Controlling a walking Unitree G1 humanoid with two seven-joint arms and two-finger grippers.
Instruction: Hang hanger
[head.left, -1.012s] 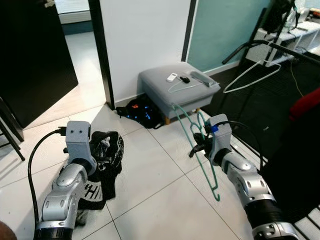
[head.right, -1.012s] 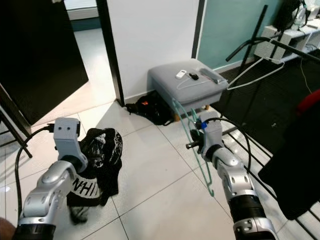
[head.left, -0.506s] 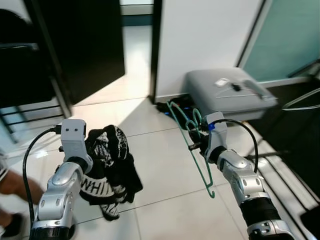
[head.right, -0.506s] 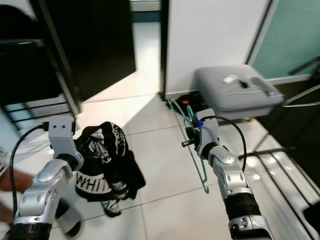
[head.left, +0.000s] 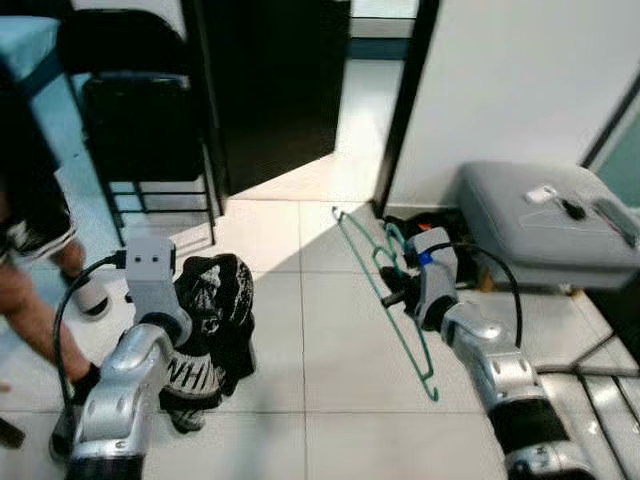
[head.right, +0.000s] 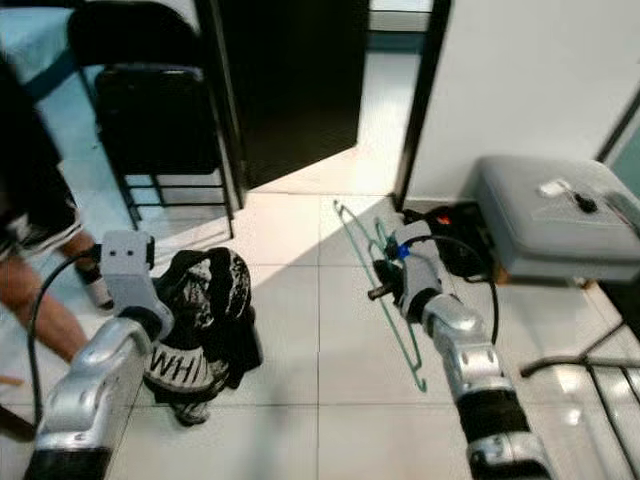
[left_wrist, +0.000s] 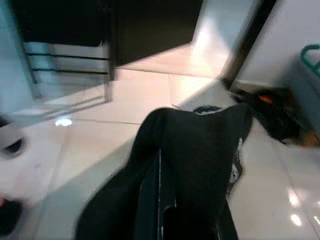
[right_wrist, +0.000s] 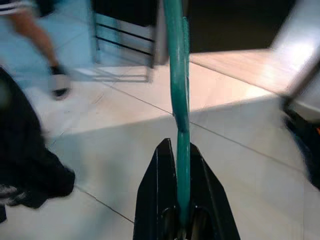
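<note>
Two grippers busy: right gripper (right_wrist: 181, 210) clamps green hanger (head.left: 385, 290); left gripper (left_wrist: 162, 210) clamps black garment (head.left: 215, 320); folding chair (head.left: 140, 120), grey ottoman (head.left: 545, 225) nearby.

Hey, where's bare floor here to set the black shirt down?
Bare tiles lie between the black printed garment and the green wire hanger, and toward the dark doorway. It is crowded by the grey padded ottoman and beside the black folding chair.

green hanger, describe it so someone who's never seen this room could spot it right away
Start at the grey padded stool by the white wall, then look to the tiled floor in front of it, where the robot's right gripper is raised. Clamped between its black fingers is the green hanger, a thin wire frame tilted in mid-air. The black garment in the left gripper is bulky cloth.
</note>
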